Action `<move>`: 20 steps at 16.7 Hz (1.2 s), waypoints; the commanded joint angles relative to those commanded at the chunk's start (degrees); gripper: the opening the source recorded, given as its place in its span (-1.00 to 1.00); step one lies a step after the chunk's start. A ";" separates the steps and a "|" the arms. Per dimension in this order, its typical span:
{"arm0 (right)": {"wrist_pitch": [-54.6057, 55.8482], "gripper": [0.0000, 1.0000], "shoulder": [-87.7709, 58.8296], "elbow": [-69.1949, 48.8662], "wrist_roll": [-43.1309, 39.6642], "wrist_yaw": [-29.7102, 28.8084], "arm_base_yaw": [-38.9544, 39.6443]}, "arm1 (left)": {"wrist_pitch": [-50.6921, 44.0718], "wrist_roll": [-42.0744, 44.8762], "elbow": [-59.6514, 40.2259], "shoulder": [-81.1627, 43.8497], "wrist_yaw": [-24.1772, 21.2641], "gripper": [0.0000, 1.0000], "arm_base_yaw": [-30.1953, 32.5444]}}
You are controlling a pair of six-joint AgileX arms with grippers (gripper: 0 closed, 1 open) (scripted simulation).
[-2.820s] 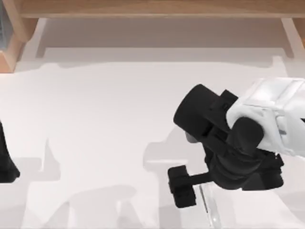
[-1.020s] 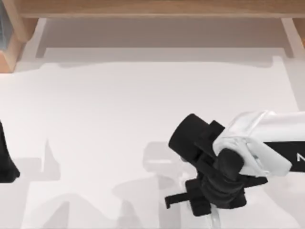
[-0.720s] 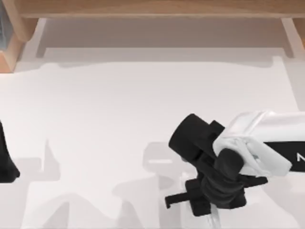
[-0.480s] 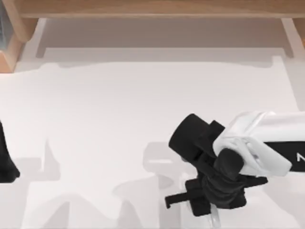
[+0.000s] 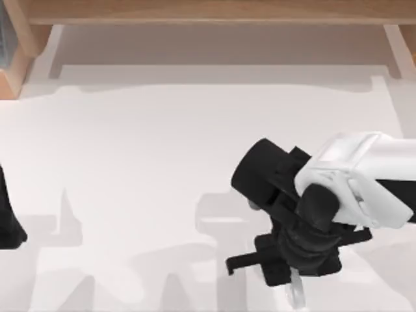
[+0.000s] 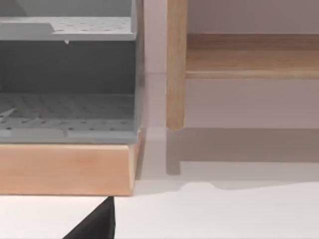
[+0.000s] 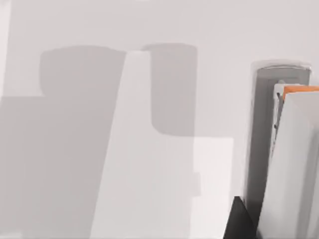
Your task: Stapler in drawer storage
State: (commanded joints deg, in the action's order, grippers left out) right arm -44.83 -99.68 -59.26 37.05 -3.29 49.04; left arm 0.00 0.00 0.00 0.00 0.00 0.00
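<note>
The stapler (image 5: 296,291) is a slim whitish-grey bar near the table's front edge, right of centre, poking out from under my right gripper (image 5: 286,276). Up close, the right wrist view shows the stapler (image 7: 264,149) with its rounded end and an orange patch. A dark fingertip (image 7: 238,224) presses against its side, so the gripper is shut on it. My left arm (image 5: 8,221) stays parked at the left edge. In the left wrist view, the grey drawer unit (image 6: 65,99) sits on a wooden base (image 6: 65,169).
A wooden shelf (image 5: 208,10) runs along the back of the white table (image 5: 143,169). A wooden upright (image 6: 175,64) stands beside the drawer unit. The drawer unit's corner (image 5: 5,39) lies at the far back left.
The right arm came down over the stapler and its fingers closed in. In the last half second it has shifted slightly back and right, and the stapler has come with it.
</note>
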 joint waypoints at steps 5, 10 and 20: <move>-0.18 -1.00 -0.06 -0.37 -0.50 0.29 0.00 | 0.00 0.00 0.00 0.00 0.00 1.00 0.00; -3.96 -1.00 -0.91 -11.16 -11.94 4.44 -7.57 | 0.00 0.00 0.00 0.00 0.00 1.00 0.00; -17.23 -1.00 -5.96 -58.88 -30.66 6.02 -54.84 | 0.00 0.00 0.00 0.00 0.00 1.00 0.00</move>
State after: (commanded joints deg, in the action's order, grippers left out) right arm -62.06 -105.64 -118.13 6.39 2.73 -5.80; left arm 0.00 0.00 0.00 0.00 0.00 0.00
